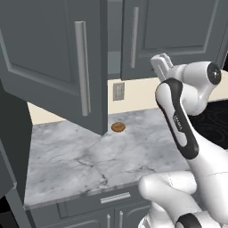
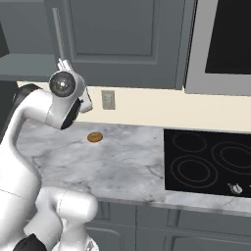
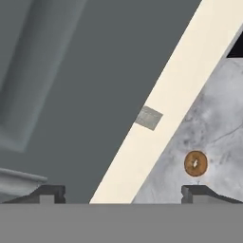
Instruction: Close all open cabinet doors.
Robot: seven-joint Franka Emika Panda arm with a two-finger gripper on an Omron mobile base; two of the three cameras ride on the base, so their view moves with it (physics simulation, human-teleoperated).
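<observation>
Left base view: one cabinet door swings open at ten o'clock, over the counter (a bagel lies there); hand view: gripper fingers spread apart, empty.

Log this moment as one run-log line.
claw: open, empty | left cabinet door: swung open | right cabinet door: closed | task: unfinished

A grey-veined marble counter lies below the gripper. On it rests one small round brown thing, perhaps a doughnut, below the gripper, near the back wall. A black cooktop sits farther right.
</observation>
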